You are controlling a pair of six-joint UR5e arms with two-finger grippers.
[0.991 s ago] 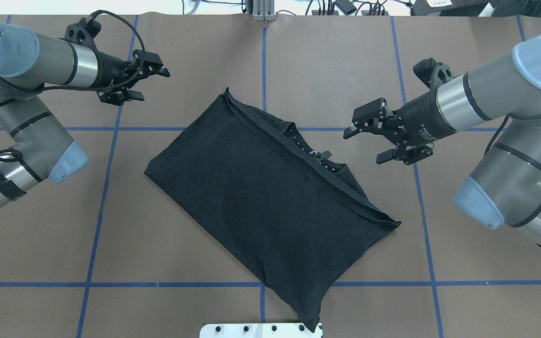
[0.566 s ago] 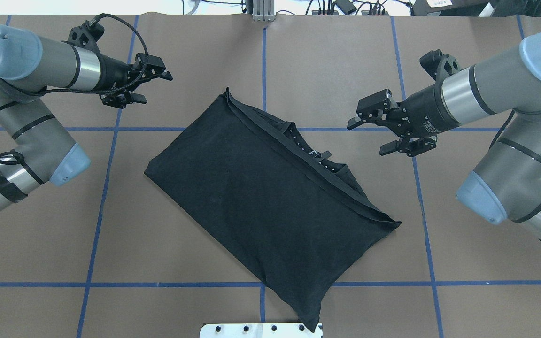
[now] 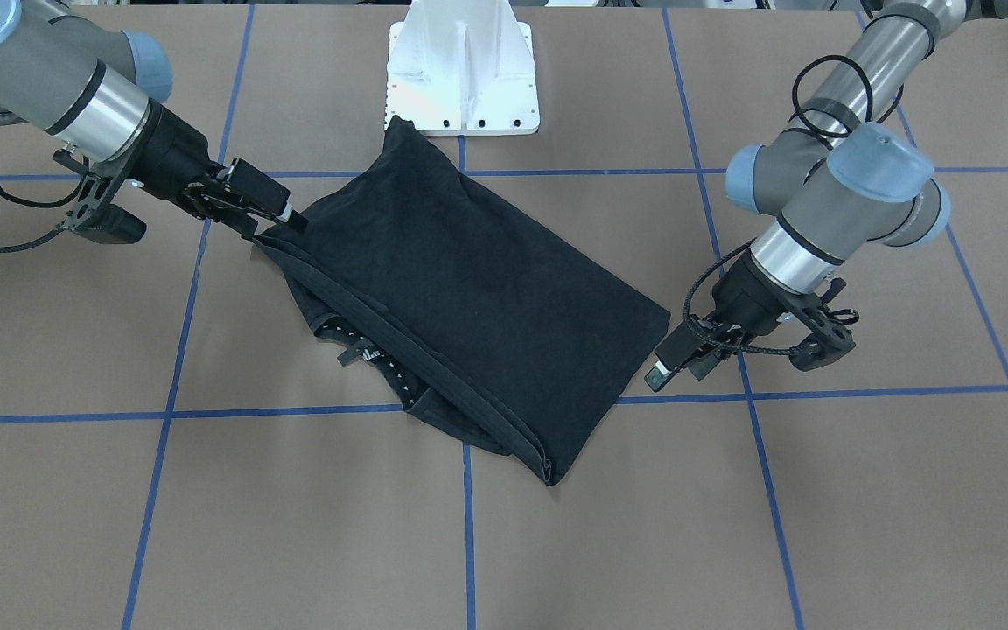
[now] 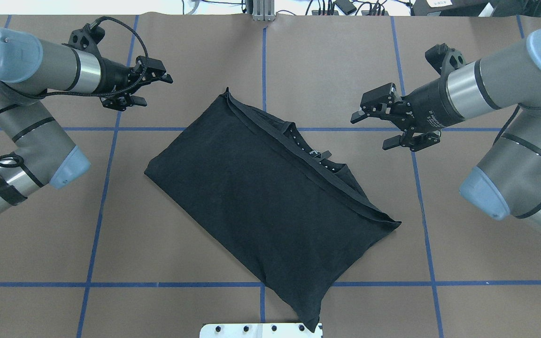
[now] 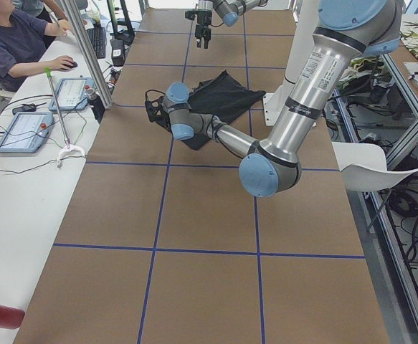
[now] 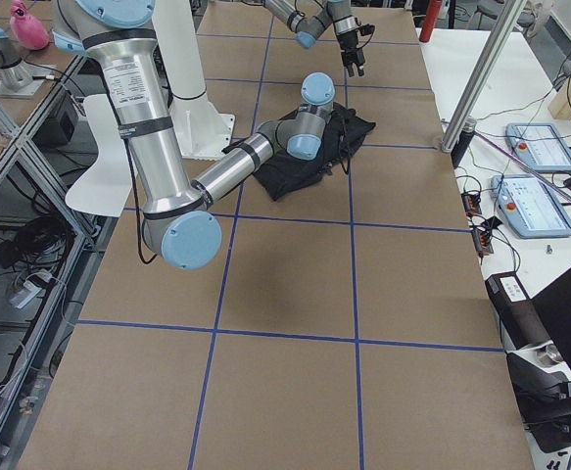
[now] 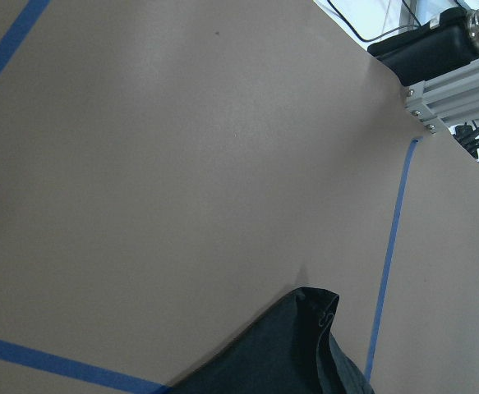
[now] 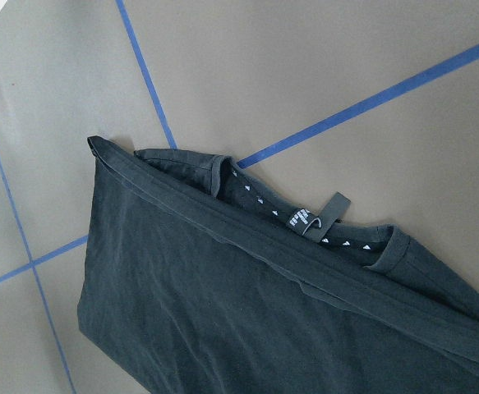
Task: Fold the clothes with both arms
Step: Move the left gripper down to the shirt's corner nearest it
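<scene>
a black t-shirt (image 4: 261,202), folded into a rectangle, lies diagonally at the middle of the brown desk (image 4: 158,253), with its collar and neck label showing along the far edge. the left tool (image 4: 154,89) is off to the left of the shirt's far corner. the right tool (image 4: 373,129) is off to the right of the collar edge, and both have their jaws spread and grip nothing.
</scene>
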